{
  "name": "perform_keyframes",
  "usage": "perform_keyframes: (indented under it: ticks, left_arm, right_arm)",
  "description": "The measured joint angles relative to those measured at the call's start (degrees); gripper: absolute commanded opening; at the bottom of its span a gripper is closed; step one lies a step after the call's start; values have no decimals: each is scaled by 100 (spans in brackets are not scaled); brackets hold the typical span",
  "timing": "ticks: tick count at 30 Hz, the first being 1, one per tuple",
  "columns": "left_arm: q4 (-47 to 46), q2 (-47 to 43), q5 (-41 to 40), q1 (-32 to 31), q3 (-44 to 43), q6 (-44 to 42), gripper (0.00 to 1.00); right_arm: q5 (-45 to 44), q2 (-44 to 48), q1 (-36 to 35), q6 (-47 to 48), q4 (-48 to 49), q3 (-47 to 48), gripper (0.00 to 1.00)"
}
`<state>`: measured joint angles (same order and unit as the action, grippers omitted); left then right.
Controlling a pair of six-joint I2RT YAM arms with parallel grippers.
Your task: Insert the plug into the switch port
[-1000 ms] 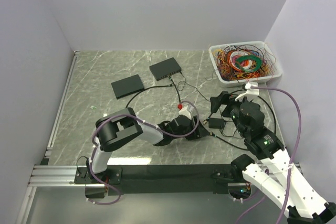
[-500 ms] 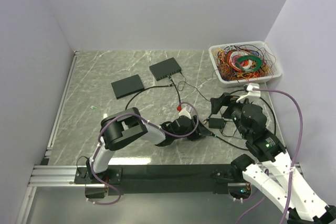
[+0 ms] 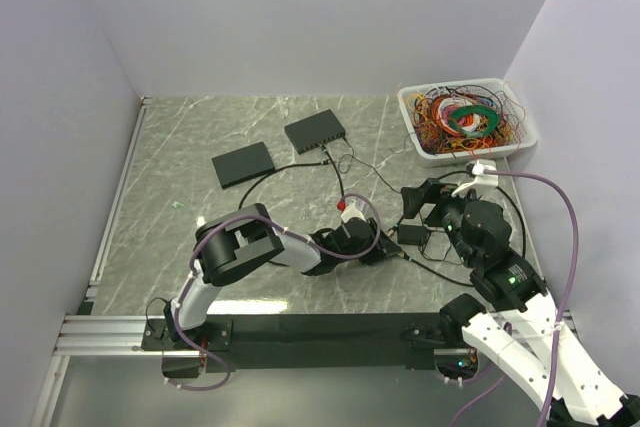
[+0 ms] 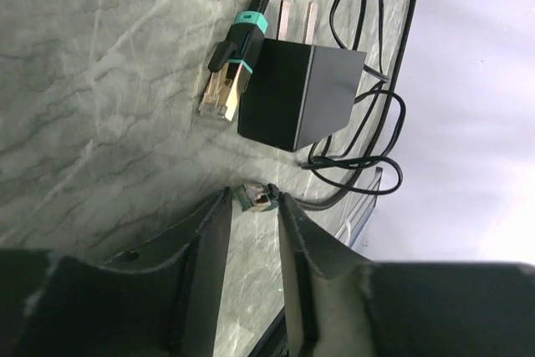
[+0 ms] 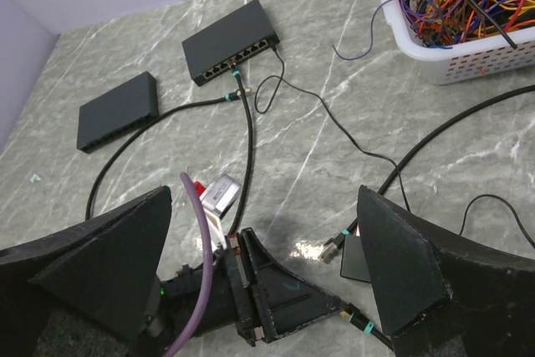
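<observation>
The black switch [image 3: 315,132] [image 5: 231,41] lies at the back with one cable in its front ports. My left gripper [image 3: 385,253] [image 4: 255,206] reaches low over the table. Its narrow jaws are closing around a small green-booted plug [image 4: 255,196] at the very fingertips. That plug's cable [image 5: 361,323] runs off to the right. A second, gold plug with a teal band [image 4: 224,94] [image 5: 333,248] lies loose beside a black power adapter [image 4: 299,94] [image 3: 412,235]. My right gripper [image 3: 425,199] [image 5: 266,198] hovers wide open above the left one, holding nothing.
A second flat black box [image 3: 243,163] [image 5: 118,110] lies left of the switch. A white basket [image 3: 412,117] [image 5: 468,64] full of coloured wires stands at the back right. Thin black cables loop over the marble table [image 3: 200,137] around the adapter.
The left gripper's jaws have narrowed around the plug, and its arm has edged slightly right. The right arm has barely moved.
</observation>
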<state>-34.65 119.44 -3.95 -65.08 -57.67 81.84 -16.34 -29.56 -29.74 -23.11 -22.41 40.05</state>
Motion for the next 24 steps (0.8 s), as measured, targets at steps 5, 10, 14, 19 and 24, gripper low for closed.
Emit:
perform_keyframes:
  ticks: [5, 10, 14, 19, 24]
  left_arm:
    - [59, 42, -2, -2, -85, 9, 35]
    - [133, 42, -46, -22, -118, 4, 33]
    - [149, 42, -46, -35, -120, 4, 34]
    - [262, 42, -57, -81, -203, -11, 29]
    - [404, 42, -70, -118, -245, -55, 11]
  right_arm:
    - [31, 2, 0, 0, 0, -2, 98]
    - [39, 0, 0, 0, 0, -11, 97]
    - [61, 0, 0, 0, -2, -33, 97]
    - [92, 0, 0, 0, -2, -33, 97]
    - [101, 0, 0, 0, -2, -33, 97]
